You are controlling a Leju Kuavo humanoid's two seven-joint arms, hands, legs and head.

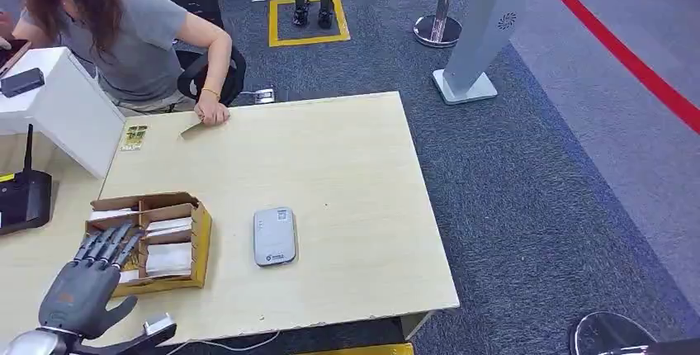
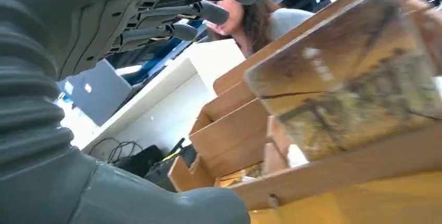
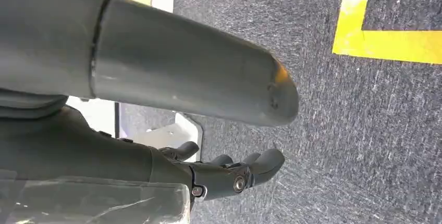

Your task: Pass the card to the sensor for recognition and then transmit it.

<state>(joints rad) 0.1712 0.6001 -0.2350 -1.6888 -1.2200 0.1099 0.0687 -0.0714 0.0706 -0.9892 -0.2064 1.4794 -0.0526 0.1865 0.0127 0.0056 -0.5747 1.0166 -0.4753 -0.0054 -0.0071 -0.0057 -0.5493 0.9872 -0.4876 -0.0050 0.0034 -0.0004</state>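
1. Grey carpet surrounds the pale desk (image 1: 347, 165) I'm working at; a person (image 1: 124, 33) sits at its far left corner, one hand on the desk edge.
2. My left hand (image 1: 87, 281) hovers over the box (image 1: 177, 202), fingers (image 1: 111, 243) straight and spread, holding nothing.
3. White cards (image 1: 167, 257) lie in the box's compartments (several slots).
4. Just right of the box, the sensor (image 1: 274, 235) lies flat.
5. My right hand (image 3: 229, 174) hangs over the carpet (image 3: 365, 130), fingers open and nearly straight, empty.

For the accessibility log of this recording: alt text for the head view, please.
The left robot hand hovers open over a cardboard box of cards on a pale wooden table, with a grey card sensor beside it. A seated person rests a hand at the far edge.
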